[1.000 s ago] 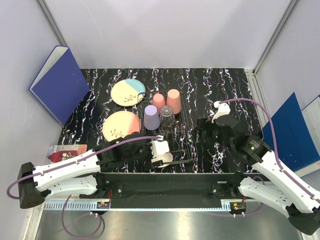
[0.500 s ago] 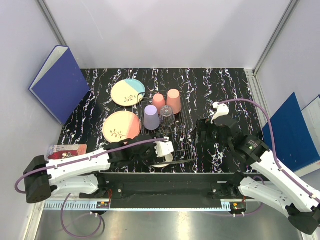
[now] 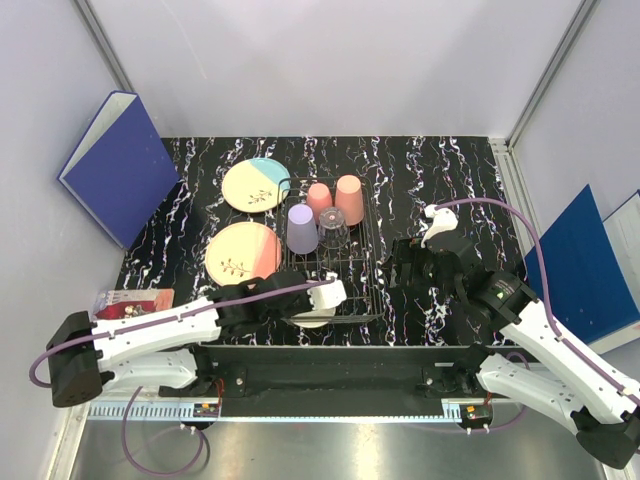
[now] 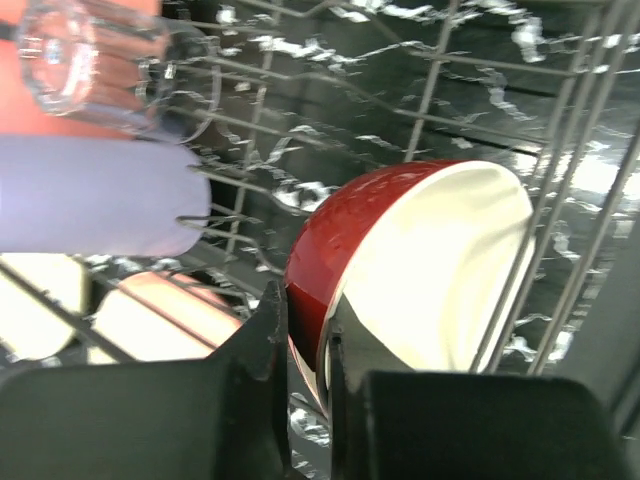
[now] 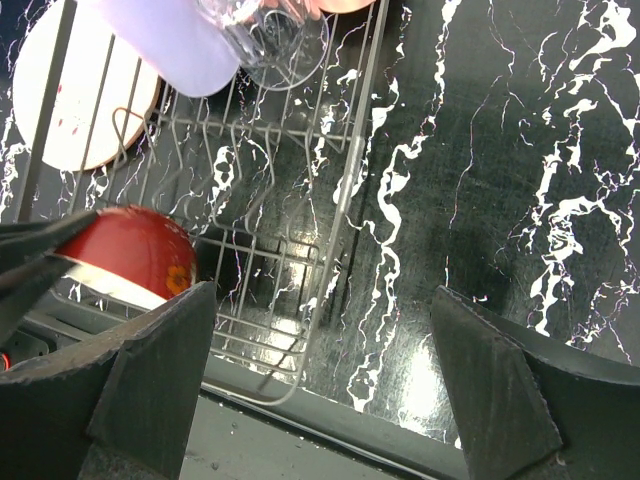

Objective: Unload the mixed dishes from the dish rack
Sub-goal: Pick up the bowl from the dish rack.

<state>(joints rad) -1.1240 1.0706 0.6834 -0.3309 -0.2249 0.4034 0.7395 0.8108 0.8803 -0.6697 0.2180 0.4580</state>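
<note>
**Left claw and bowl.** The left claw (image 4: 305, 320) is pinched narrow on the rim of the red bowl (image 4: 400, 260). One finger (image 4: 262, 335) presses the red outer wall and the other lies against the cream inside. We see the bowl standing on edge among the wires of the dish rack (image 4: 440, 90), with its cream hollow turned to the right of the claw. From above, the bowl (image 3: 312, 318) sits at the near end of the rack (image 3: 372, 262), directly beneath the left claw (image 3: 325, 300).

**Other dishes.** Ahead of the left claw, at the far end of the rack, stand:
- the lavender cup (image 3: 303, 230);
- the clear glass (image 3: 334, 232), just beside the lavender cup;
- two pink cups (image 3: 319, 203) (image 3: 348, 200), beyond both.

Ahead and to the left of this claw, outside the rack, the pink plate (image 3: 243, 252) lies flat on the black marbled table (image 3: 440, 170). The blue-and-cream plate (image 3: 256, 184) lies beyond it, just beside the rack's far corner.

**Right claw.** The right claw (image 5: 320, 295) stands wide and holds nothing. It hangs over the bare table just right of the rack. In its own view we find the bowl (image 5: 125, 255) ahead and to the left, and the lavender cup (image 5: 175, 40) and glass (image 5: 270, 40) farther ahead. From above, this claw (image 3: 405, 270) sits to the right of the rack, well apart from the left claw.
</note>
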